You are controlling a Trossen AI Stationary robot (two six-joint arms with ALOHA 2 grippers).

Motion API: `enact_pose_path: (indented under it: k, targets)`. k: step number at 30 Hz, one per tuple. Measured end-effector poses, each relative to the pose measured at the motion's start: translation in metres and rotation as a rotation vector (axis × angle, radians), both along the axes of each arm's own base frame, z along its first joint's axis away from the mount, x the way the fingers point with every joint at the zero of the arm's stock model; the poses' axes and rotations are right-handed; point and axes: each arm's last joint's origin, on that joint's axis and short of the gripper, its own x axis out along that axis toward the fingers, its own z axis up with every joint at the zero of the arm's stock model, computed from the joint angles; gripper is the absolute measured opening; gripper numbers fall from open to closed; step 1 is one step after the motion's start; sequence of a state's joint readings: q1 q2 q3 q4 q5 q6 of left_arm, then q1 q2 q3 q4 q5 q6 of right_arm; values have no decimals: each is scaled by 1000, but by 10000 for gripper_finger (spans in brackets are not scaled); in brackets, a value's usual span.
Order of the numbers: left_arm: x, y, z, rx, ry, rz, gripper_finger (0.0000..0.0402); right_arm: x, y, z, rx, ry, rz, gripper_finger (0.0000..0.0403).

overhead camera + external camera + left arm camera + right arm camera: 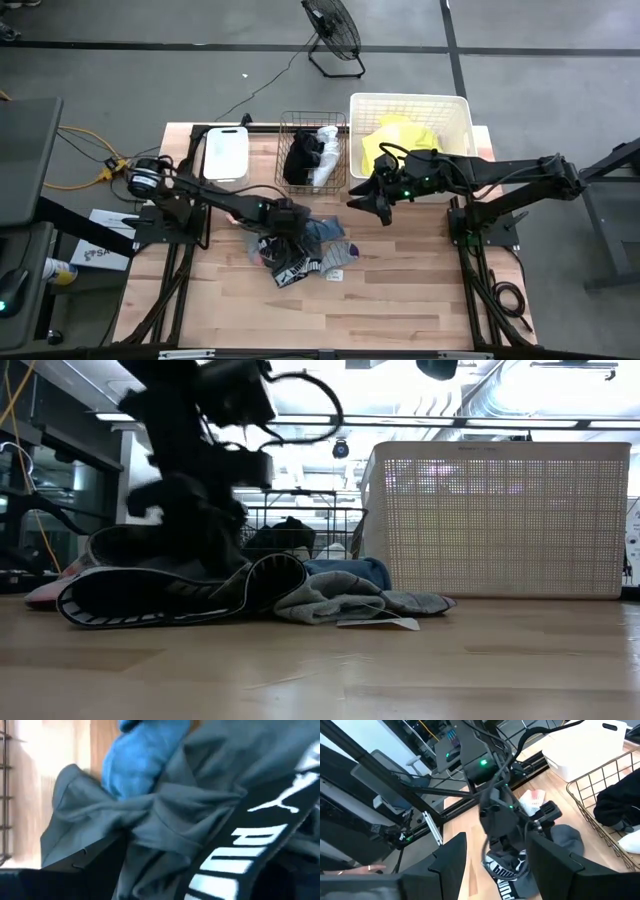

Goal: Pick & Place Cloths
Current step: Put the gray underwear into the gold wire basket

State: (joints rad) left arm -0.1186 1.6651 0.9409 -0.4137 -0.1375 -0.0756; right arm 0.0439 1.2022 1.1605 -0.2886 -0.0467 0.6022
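Risk, largest first: the left gripper (285,232) is down in the heap of loose cloths (305,255) at the table's centre, toward six o'clock, fingers spread wide with grey-blue cloth (150,815) and the black cloth with white print (260,850) bunched between and around them. If it closes here it likely takes several pieces at once, or only a fold that slips out on the lift.

Second risk: a trailing piece could drag a neighbour, or snag the copper wire basket (290,150) rim in transit.

Third: the right gripper (372,203) hangs at about two o'clock of the heap, just in front of the tub, fingers part-spread and holding nothing; both arms converging on the heap could collide.

Containers:
- Large white perforated tub (455,115), table's one o'clock: neon-yellow cloth (395,140).
- Copper wire basket, twelve o'clock: black cloth (300,160) and white cloth (325,155).
- Small white plastic tub (225,150), eleven o'clock: contents not seen.
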Motion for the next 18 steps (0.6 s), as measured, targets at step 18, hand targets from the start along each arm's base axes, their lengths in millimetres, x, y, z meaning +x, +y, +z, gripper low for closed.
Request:
enact_pose_path:
  k: [18]
  targets:
    - [3, 6, -23, -133, 107, 48, 201, -4, 5, -9, -53, 99, 45, 196]
